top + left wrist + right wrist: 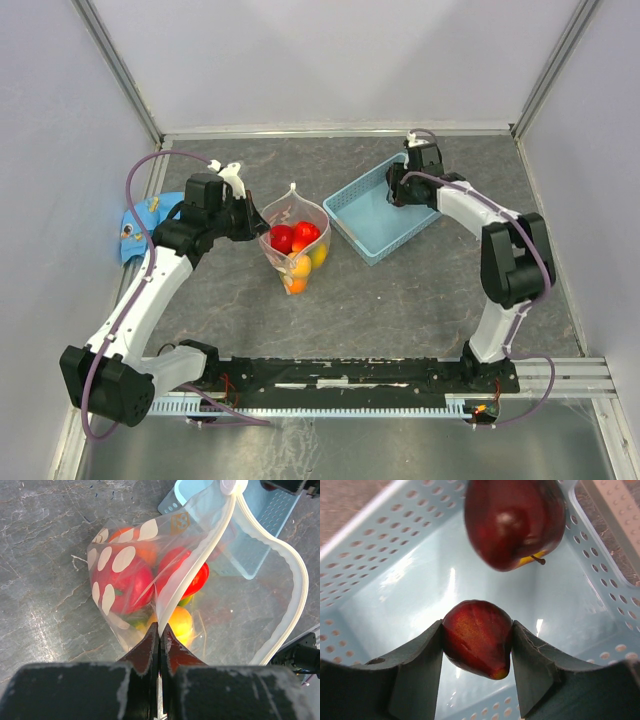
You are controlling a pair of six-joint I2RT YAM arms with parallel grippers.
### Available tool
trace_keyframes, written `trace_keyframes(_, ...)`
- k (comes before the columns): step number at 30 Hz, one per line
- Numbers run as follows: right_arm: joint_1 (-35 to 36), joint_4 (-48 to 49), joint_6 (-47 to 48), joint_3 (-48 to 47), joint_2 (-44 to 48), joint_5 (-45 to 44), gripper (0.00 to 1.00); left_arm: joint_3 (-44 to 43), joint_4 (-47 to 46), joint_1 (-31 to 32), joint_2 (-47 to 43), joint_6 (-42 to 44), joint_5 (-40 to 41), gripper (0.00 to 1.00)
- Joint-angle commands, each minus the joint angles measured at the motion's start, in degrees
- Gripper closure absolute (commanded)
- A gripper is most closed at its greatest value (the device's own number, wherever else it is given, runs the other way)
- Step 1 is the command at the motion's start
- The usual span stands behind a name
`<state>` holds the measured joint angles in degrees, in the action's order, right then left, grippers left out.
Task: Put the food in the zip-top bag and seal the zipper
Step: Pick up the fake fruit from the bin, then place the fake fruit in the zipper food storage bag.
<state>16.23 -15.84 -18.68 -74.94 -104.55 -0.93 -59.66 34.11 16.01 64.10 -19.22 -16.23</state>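
Note:
The clear zip-top bag (296, 243) stands open in the middle of the table, with red, orange and yellow food (294, 240) inside. In the left wrist view the bag (120, 565) shows white dots, and red (131, 587) and yellow (181, 622) fruits. My left gripper (160, 628) is shut on the bag's mouth edge, on the whitish zipper (199, 565), and shows in the top view (254, 222) too. My right gripper (477, 626) is shut on a dark red fruit (477, 640) inside the blue basket (370, 545). A dark maroon apple (515, 522) lies just beyond it.
The blue basket (368, 212) sits right of the bag, with my right gripper (400, 186) reaching into its far corner. A blue patterned cloth (134, 222) lies at the far left by the wall. The grey walls stand close on three sides.

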Motion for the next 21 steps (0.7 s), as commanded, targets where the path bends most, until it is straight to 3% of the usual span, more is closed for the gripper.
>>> trace_keyframes(1,3.1,-0.7,0.3,0.7,8.0,0.7,0.46,-0.2,-1.8,-0.4,-0.9,0.9,-1.4,0.97)
trace_keyframes(21,21.6,-2.7,4.1,-1.1,26.6,-1.1,0.45,-0.1,-2.0,-0.4,-1.5,0.9,-1.7,0.97)
